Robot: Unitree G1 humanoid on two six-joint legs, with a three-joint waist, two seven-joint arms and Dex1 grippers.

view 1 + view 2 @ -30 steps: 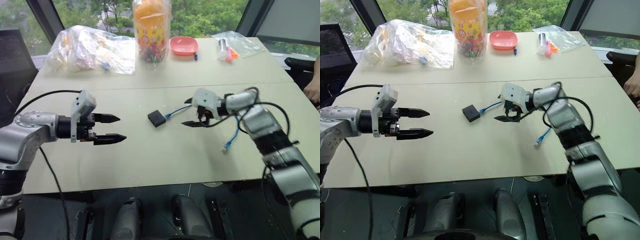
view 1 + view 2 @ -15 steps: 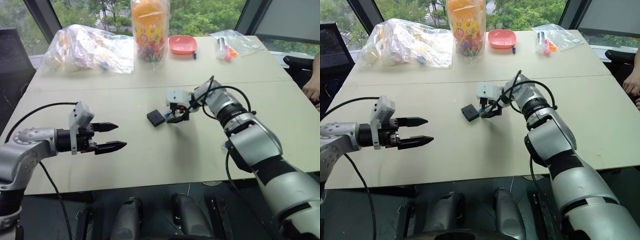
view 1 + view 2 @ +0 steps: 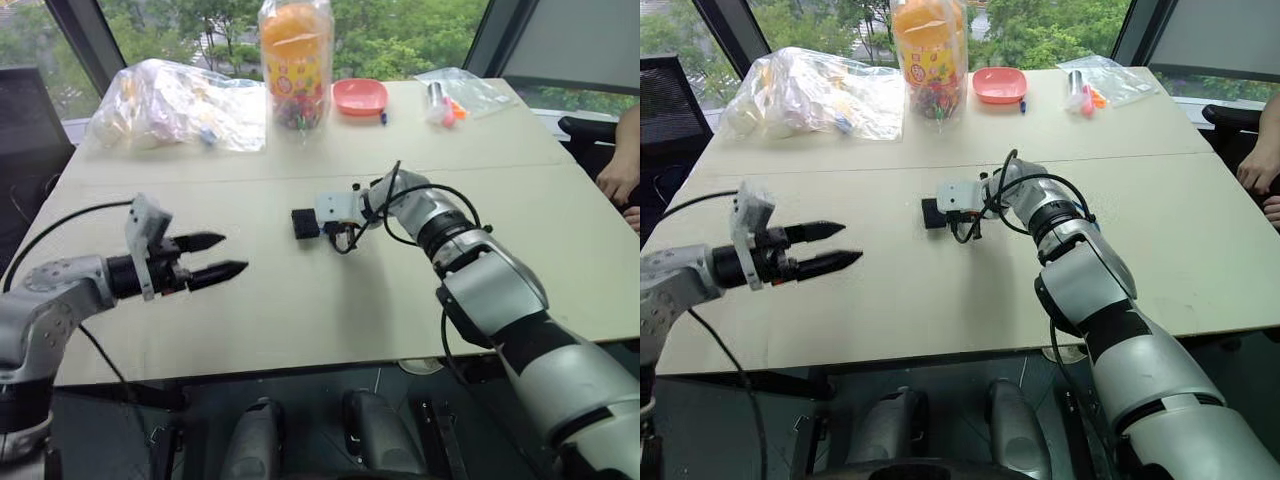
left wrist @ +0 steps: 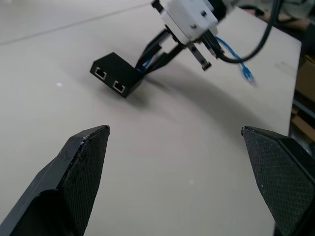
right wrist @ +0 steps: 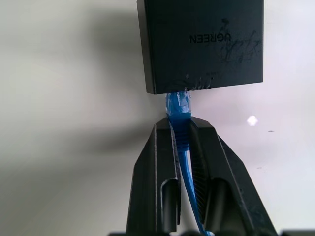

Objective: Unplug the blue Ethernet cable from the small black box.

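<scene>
1. The right gripper (image 5: 181, 142) is closed on the cable (image 5: 183, 147), its fingers (image 5: 160, 162) pinching the blue cord just behind the plug.
2. Straight ahead of those fingertips the plug is still seated in the near edge of the box (image 5: 202, 44), which hangs a little off the table (image 3: 400, 290), a short gap from the tips.
3. Cable, plug and fingers run along one line, so the pull likely has to go straight back along the fingers, away from the box.
4. The box is loose and may move with the cable unless it is held.
5. The left gripper (image 3: 215, 255) hangs wide open and empty, well apart from the box and pointing toward it; the right arm is far nearer.
</scene>
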